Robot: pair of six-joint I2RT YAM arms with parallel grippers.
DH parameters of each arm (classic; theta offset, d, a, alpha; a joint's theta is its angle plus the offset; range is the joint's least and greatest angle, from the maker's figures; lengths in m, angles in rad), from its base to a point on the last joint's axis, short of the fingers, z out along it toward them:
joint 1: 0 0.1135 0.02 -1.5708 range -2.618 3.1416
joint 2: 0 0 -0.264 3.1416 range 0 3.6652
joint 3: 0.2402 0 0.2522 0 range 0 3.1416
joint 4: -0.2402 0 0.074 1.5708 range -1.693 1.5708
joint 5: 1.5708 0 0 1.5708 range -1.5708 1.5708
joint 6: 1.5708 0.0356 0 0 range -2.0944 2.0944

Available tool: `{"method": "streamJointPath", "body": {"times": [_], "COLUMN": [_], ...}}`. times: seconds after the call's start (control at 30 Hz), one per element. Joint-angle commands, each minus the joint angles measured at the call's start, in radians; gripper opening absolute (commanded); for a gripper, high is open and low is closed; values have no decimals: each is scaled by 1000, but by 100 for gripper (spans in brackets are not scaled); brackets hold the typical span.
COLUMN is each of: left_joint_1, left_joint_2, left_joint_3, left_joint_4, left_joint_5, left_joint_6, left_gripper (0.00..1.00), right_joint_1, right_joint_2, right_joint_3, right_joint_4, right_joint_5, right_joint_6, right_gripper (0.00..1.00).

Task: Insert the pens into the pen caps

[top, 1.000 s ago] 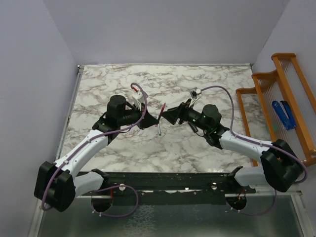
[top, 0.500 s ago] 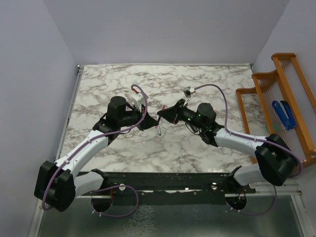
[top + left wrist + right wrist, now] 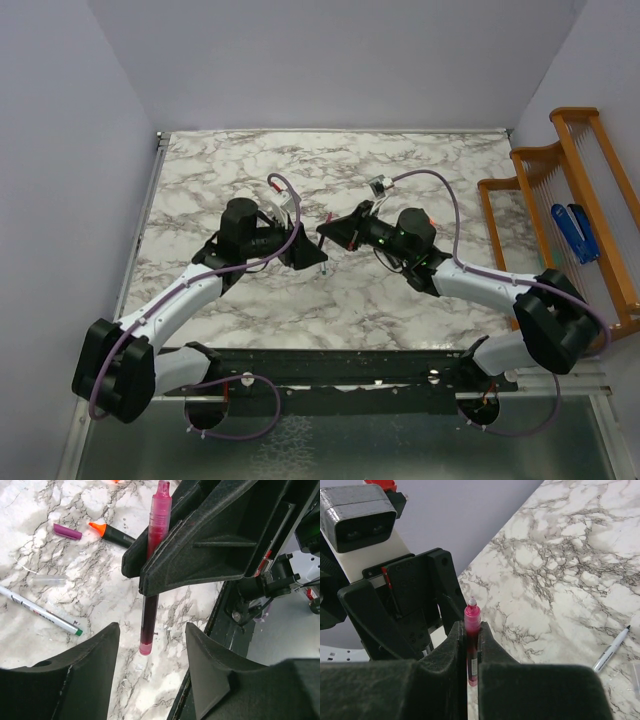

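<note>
Gripper, right: right gripper [image 3: 471, 635] has its fingers pressed onto a slim red-pink translucent pen [image 3: 159, 525], held upright and off the table, writing tip up.
Gripper, left: left gripper [image 3: 152, 635] is spread wide, one finger on each side of the pen's lower end, apparently without touching it.
Change: over the past second the left gripper has opened close to the right one, and the two now meet over the middle of the grey-veined marble bench top [image 3: 420, 160].
Meaning: a handover or regrasp looks likely. Neither gripper holds a cap, so capping has not begun.
Caps: a small magenta-purple plastic cap [image 3: 67, 531] lies on the marble just beside the short black marker with orange end [image 3: 114, 535]. The orange sliver at the top of the left wrist view may be the orange cap, though too little shows to be sure.
Other pen: a slim silver-grey pen [image 3: 42, 611] lies flat on the marble, near the grippers.
Writing: dark print runs along the silver-grey barrel but is too small to read. No brand shows on the red-pink pen.
</note>
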Motion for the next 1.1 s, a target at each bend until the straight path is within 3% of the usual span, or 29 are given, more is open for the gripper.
{"method": "streamJointPath", "body": {"times": [0.0,0.27,0.3,0.33,0.37,0.57,0.6,0.63,0.73,0.77,0.97,1.07], "left_joint_1": [-3,-3,-3,-2,-3,-3,-3,-3,-3,-3,-3,-3], "left_joint_2": [6,21,21,22,23,2,-2,-7,-12,-14,-3,-11], "left_joint_3": [-11,-1,0,-1,-2,-11,-11,-11,-3,2,38,43], "left_joint_4": [46,38,40,42,42,23,19,14,-13,-31,-196,-209], "left_joint_5": [30,6,5,6,3,-40,-47,-51,-72,-87,-222,-251], "left_joint_6": [-9,-2,-3,-2,-2,6,9,13,31,42,118,129], "left_gripper": [55,55,48,30,3,0,0,0,0,0,0,0], "right_joint_1": [14,31,33,35,35,37,37,37,37,37,19,-37], "right_joint_2": [23,44,46,48,47,38,37,35,19,3,-239,-279], "right_joint_3": [36,42,40,40,39,36,36,35,38,42,33,121], "right_joint_4": [34,57,60,62,62,44,41,35,0,-47,-352,-572], "right_joint_5": [-13,-16,-14,-14,-14,-11,-6,-3,33,83,528,597], "right_joint_6": [-1,15,18,19,19,7,7,5,-4,-18,-155,-270], "right_gripper": [0,0,0,0,0,0,5,20,82,98,100,93]}}
